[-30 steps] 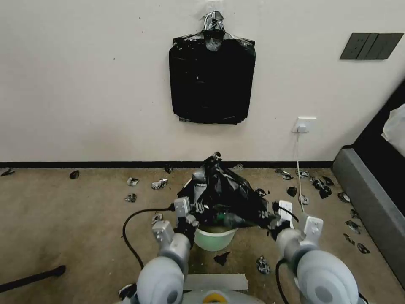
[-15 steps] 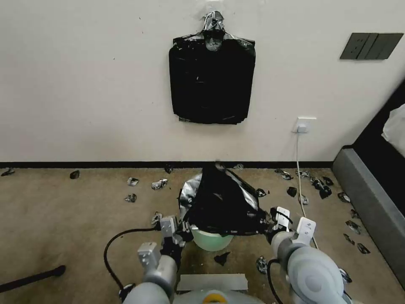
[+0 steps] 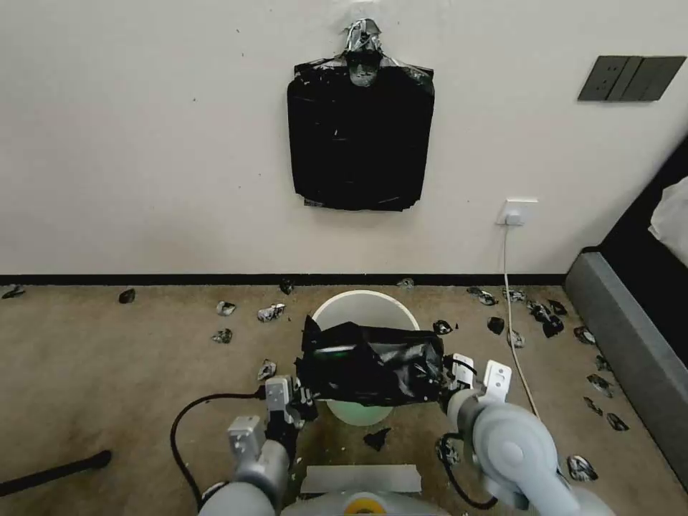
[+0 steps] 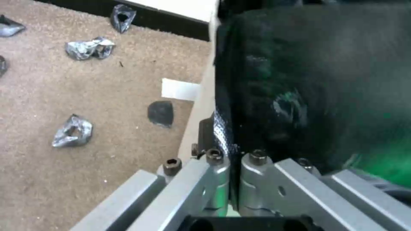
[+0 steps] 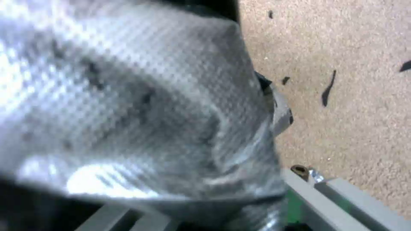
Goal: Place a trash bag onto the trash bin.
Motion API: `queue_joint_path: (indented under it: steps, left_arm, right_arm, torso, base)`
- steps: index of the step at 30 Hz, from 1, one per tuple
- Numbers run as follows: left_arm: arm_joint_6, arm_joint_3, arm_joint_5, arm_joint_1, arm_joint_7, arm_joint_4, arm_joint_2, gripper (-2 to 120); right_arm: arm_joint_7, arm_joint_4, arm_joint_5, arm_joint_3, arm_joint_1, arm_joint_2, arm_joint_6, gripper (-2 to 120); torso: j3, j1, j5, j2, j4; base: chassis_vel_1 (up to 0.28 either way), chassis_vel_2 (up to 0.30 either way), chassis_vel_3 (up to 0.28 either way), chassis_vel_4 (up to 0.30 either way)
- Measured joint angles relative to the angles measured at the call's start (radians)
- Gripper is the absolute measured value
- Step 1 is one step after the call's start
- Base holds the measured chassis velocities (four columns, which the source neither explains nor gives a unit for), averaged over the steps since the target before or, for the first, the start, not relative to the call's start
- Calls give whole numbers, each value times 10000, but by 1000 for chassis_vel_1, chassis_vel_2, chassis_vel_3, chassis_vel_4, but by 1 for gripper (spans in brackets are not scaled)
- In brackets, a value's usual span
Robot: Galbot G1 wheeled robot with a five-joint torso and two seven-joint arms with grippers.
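**Bag pulled down across the near side of the bin**

Since the earlier frames the trash bag has dropped from a tall peak over the bin into a low, wide band, and both grippers have come down, so the far rim of the trash bin now stands bare and white. From the head camera the bag stretches sideways between the two grippers, covering the near half of the bin's mouth and hanging over its front wall; the pale lower part of the bin shows beneath the bag's bottom edge.

At the bag's left end, the left gripper sits just beside the bin's wall. Its wrist camera shows the two fingers pressed close together with the black film pinched between them, the bin's rim running alongside. At the bag's right end, the right gripper sits against the plastic; in its wrist camera the crinkled, glossy bag lies right over the fingers, so I cannot tell whether they are clamped on it.

Torn black scraps lie scattered over the tan carpet around the bin. A flat stack of black bags hangs on the wall behind, and a white cable runs down from a wall socket.
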Motion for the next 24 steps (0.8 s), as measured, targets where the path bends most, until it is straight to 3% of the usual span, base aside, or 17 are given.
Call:
queue_joint_path:
  steps: [6,15,24]
  left_arm:
    - [97,22,-93,-101,12,153,254,0]
    - [245,-31,-200,129,-27,-102,427,0]
    - [244,-35,-178,-169,-120,312,379,0]
  right_arm:
    - [-213,-253,-20,-22,35,-58,-118,0]
    - [-285,381,-149,-72,-604,-256,-439,0]
    - [-722,-454,-698,-150,-321,-254,-416,0]
  torso:
    - [0,0,1,0,0]
    - [0,0,1,0,0]
    - [0,0,2,0,0]
  base:
    - [0,0,0,0]
    - [0,0,0,0]
    - [0,0,0,0]
